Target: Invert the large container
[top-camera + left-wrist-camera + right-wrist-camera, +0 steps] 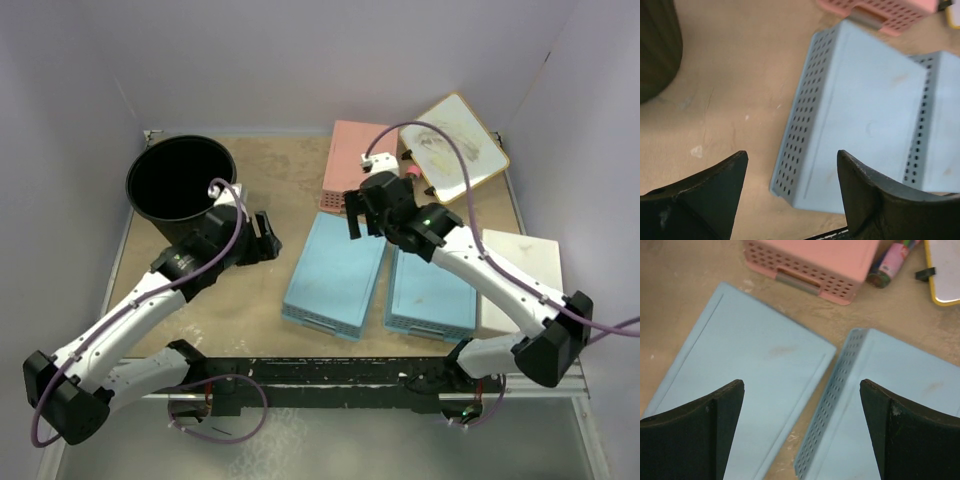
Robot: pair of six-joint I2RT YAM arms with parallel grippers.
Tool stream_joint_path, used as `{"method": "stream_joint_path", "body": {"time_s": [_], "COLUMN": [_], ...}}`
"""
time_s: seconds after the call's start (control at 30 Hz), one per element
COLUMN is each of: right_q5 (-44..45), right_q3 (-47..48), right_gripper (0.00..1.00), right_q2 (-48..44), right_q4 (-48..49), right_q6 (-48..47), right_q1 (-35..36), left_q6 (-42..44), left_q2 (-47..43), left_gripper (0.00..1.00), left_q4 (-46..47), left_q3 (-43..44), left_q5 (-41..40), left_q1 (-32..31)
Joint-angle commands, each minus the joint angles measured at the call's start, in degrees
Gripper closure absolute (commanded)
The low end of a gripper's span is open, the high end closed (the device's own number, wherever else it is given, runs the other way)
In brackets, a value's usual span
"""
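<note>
**Bucket upright at the far left, both grippers empty**

The bucket (180,180) stands mouth up in the table's (290,175) far-left corner. It is round, matte black and plain, and its inside is too dark to read. The left arm hides its lower wall from above. The left wrist view cuts it down to a dark sliver at the frame's edge.

The left gripper (791,157) hangs just beside the bucket, apart from it, with its fingers spread and nothing between them. The right gripper (801,387) is likewise spread wide and empty.

No writing can be read. The marker's (890,262) label is blurred, and the yellow-framed whiteboard (458,148) carries only faint smudges.

The left blue basket (335,272) and right blue basket (432,292) lie side by side, smooth bases up and side walls perforated. The right arm partly covers the pink basket (352,160), which is perforated too, and overlaps the white box (522,262). The tabletop is tan and mottled.
</note>
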Motion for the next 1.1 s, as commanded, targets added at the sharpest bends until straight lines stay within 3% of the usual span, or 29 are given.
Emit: {"method": "stream_joint_path", "body": {"time_s": [0.0,0.13,0.2,0.33,0.4,0.53,0.67,0.83,1.07], "right_q5": [3.33,-1.02,-1.61,-1.42,-1.45,-1.51,-1.57,-1.62,-2.04], "right_q3": [2.27,-0.68,-2.25,-2.88,-3.37,-3.87,-4.65,-4.82,-5.95], "right_gripper": [0.0,0.0,0.0,0.0,0.0,0.0,0.0,0.0,0.0], "right_q2": [3.85,3.0,2.3,2.46,2.43,2.32,2.14,1.92,0.77], "right_q4": [-1.18,3.36,5.18,5.19,5.41,5.64,6.35,6.11,6.11], "right_q6": [1.21,1.72,2.38,3.15,3.19,3.39,3.43,3.52,3.81], "right_q1": [2.82,2.89,2.89,2.9,2.82,2.83,2.83,2.83,2.88], "left_q6": [8.82,12.83,16.6,19.66,21.41,24.02,25.79,26.58,26.21], "left_q2": [-0.42,-0.01,1.9,10.49,12.94,18.15,23.23,28.61,30.64], "left_gripper": [0.3,0.3,0.23,0.22,0.22,0.22,0.2,0.2,0.3], "left_q4": [-2.38,-2.77,-5.74,-16.83,-18.26,-20.23,-19.55,-21.49,-21.98], "left_q3": [12.62,25.65,32.48,44.44,46.75,50.48,52.89,55.53,53.49], "left_q5": [2.65,0.52,-2.06,-17.53,-25.5,-33.8,-29.85,-30.98,-24.93], "left_q1": [0.0,0.0,0.0,0.0,0.07,0.09,0.26,1.62,7.97]}}
